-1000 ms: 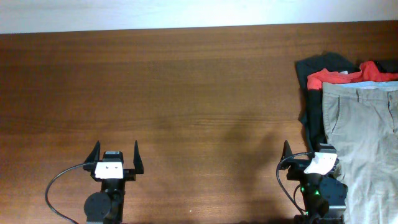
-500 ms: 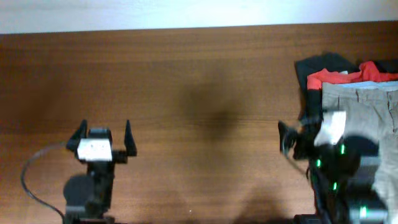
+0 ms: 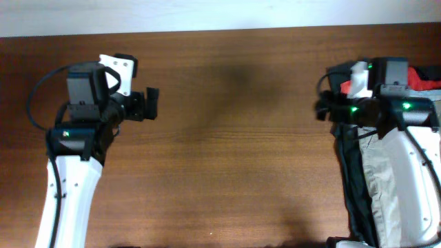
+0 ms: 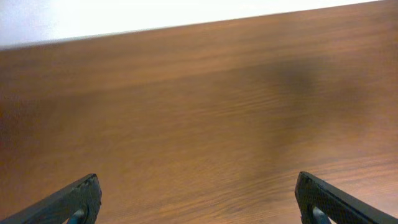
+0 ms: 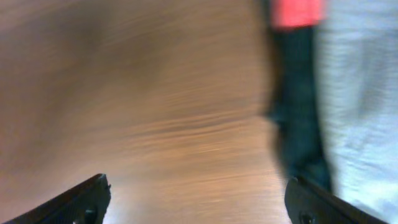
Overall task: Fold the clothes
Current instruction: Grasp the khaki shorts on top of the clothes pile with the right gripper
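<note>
Hovering above the worktop [image 3: 234,158] with jaws of left gripper [image 4: 198,180] and right gripper [image 5: 198,183] spread wide, holding nothing. Probably best next: pinch only the khaki shorts [image 3: 377,172], lying at the right edge over black garments [image 3: 346,172], and drag clear before folding.

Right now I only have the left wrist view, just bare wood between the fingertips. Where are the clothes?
Observer: The khaki shorts lie at the right edge of the table, far from your left gripper.
Operator: Anything mixed in with them?
Observer: Yes. A black garment runs along their left side and a red-orange garment shows at the top.
Operator: Is the right gripper holding them?
Observer: No. The right gripper is open with only wood between its fingertips. In the right wrist view the garments sit off to its right.
</note>
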Available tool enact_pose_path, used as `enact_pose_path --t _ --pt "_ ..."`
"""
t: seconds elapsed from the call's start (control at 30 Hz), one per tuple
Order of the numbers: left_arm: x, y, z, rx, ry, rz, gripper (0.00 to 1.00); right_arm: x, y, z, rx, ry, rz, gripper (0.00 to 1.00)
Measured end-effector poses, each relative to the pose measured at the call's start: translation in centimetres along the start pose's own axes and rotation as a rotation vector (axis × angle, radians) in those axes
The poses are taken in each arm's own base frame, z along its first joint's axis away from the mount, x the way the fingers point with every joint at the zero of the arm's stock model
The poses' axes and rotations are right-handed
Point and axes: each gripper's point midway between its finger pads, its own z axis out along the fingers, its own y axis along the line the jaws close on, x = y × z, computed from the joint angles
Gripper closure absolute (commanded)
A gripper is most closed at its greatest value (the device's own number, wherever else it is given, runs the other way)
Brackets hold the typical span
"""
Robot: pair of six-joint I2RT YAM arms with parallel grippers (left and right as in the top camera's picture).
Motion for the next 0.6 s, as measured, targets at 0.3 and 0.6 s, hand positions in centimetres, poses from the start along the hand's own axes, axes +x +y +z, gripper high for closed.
enact_pose_path --t 0.3,0.6 --pt "3.6 0.9 5.1 0.071 0.167 -0.128 0.01 4.1 -17.6 13.1 0.434 0.33 0.459 0.27" --pt "4.2 0.8 5.9 0.08 0.19 -0.133 0.01 2.7 -15.7 15.5 0.384 0.322 0.193 0.37"
